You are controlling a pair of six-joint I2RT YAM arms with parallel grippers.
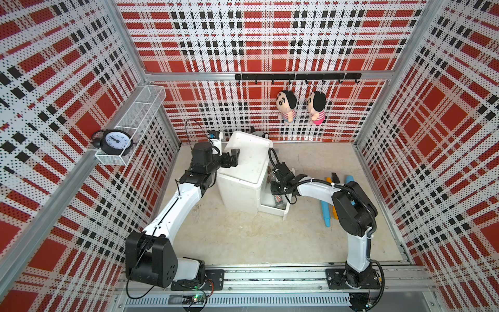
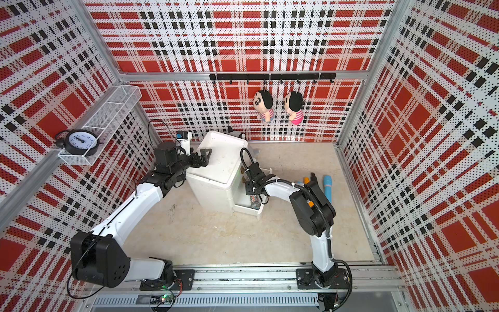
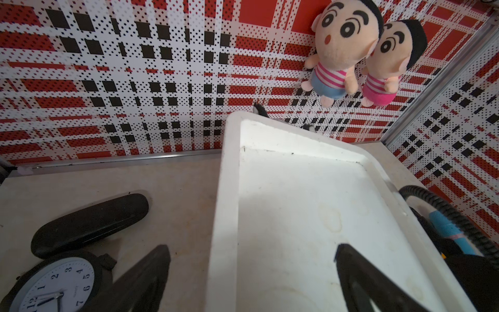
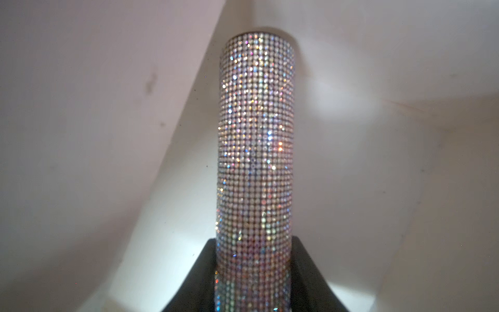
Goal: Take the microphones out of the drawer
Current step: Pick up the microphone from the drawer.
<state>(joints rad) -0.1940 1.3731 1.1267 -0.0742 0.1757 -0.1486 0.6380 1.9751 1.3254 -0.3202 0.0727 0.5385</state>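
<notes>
Clamping my right gripper [image 4: 255, 243] around the microphone [image 4: 255, 151], I find its long axis running straight out from my fingers [image 4: 310, 270] inside the open drawer [image 1: 272, 210], ready for lifting.

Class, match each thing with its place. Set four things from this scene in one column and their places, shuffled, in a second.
Things
1 microphone
2 dolls
3 left gripper
4 black case

Places
a hanging from the hook rail
b lying on the table beside a clock
c in the open drawer, held in the right gripper's jaws
d open, at the cabinet's top edge

Pairs: 1-c, 2-a, 3-d, 4-b
</notes>
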